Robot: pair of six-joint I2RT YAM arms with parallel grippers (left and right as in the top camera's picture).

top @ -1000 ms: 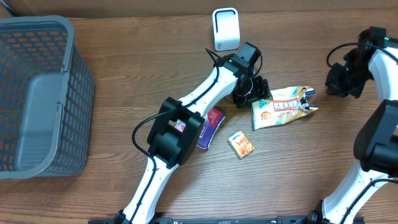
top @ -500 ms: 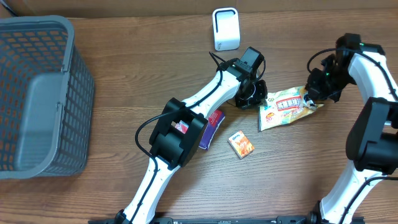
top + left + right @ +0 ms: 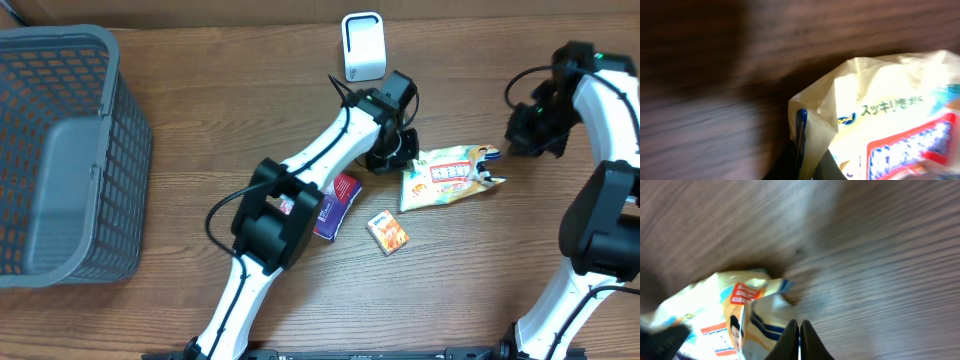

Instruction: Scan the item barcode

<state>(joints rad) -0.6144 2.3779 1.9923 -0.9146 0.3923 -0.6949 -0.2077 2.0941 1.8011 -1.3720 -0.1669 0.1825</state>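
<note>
Left gripper (image 3: pixel 396 155) change: 1 s ago its fingers stood spread beside the snack packet (image 3: pixel 450 176). Now they pinch that packet's left edge, in front of the white scanner (image 3: pixel 362 47) and slightly to its right.
Left wrist view: the packet's (image 3: pixel 880 120) crumpled cream edge runs down between the dark fingers (image 3: pixel 790 167).
Snack packet change: it lies flat on the wooden table (image 3: pixel 200 90), in front of and to the right of the scanner, a little nearer to it than 0.5 s ago.
Right gripper (image 3: pixel 520 135) change: 0.5 s ago it was at the packet's right end. Now it is further right of the scanner, with bare wood between it and the packet.
Right gripper fingers (image 3: pixel 792 335): pressed together with nothing between them; the packet (image 3: pixel 740 310) shows just beside the tips.
In the way: the left arm (image 3: pixel 320 165) crosses over part of a purple pack (image 3: pixel 343 195), well in front of the scanner.
Orange box (image 3: pixel 388 232): further in front of the scanner, near the purple pack.
Grey basket (image 3: pixel 60 150): far left of the scanner.
</note>
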